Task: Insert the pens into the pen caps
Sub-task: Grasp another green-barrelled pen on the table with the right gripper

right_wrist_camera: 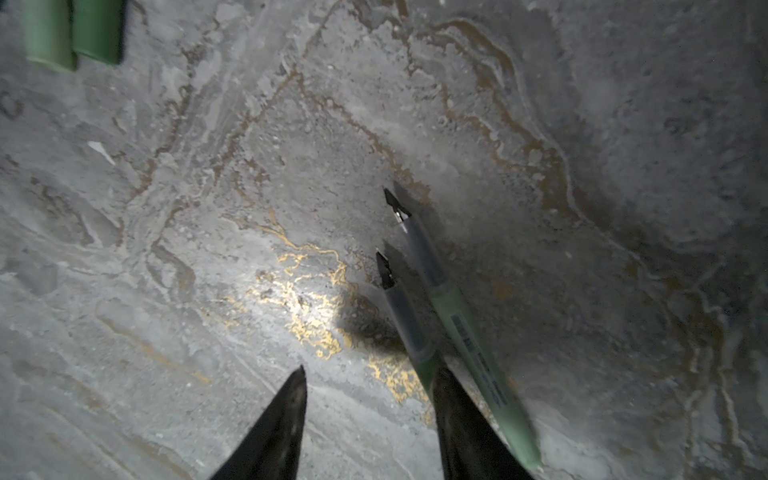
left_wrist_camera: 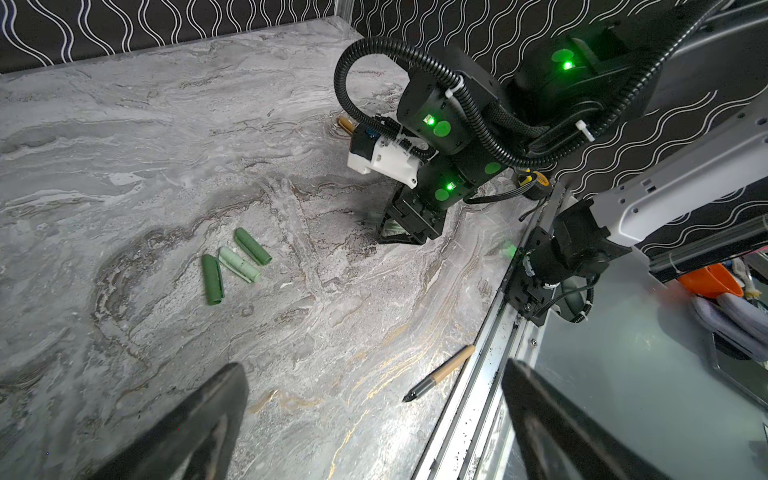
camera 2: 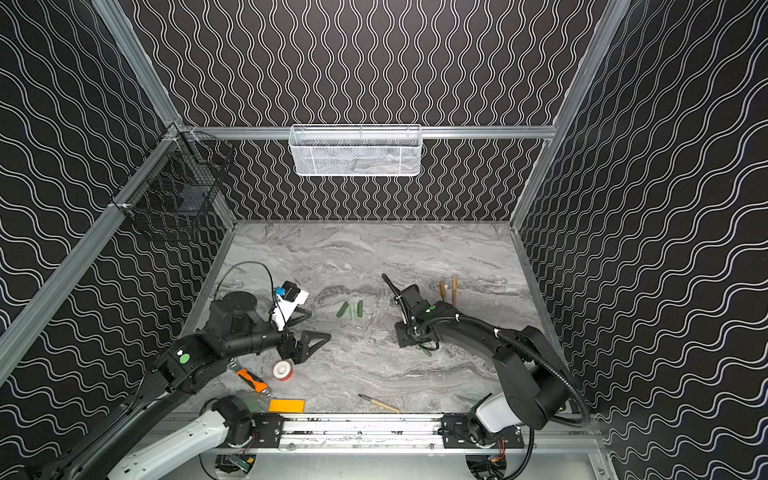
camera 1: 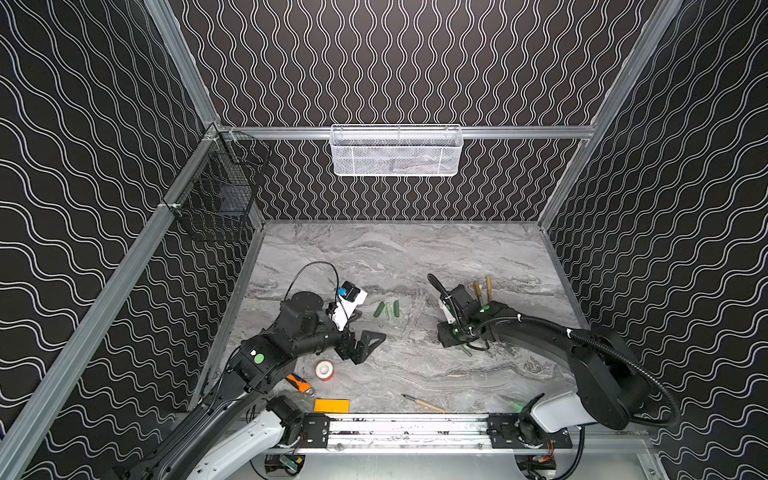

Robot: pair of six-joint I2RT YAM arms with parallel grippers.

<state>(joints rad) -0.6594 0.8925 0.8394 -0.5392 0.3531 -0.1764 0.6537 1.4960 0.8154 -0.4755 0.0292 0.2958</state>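
Right gripper (right_wrist_camera: 370, 370) hangs open beside two parallel green pens (right_wrist_camera: 461, 320), tips pointing away from it

Grey marbled table (camera 1: 374, 257). Mid-table, three green caps (camera 1: 387, 310) close together. Toward the back right, two tan pens (camera 1: 489, 287) side by side. Right of centre, two green pens (right_wrist_camera: 457, 320) lying alongside each other. Near the front edge: lone tan pen (camera 1: 424, 403), yellow block (camera 1: 331, 405), orange-and-black tool (camera 1: 300, 383), roll of tape (camera 1: 324, 370).
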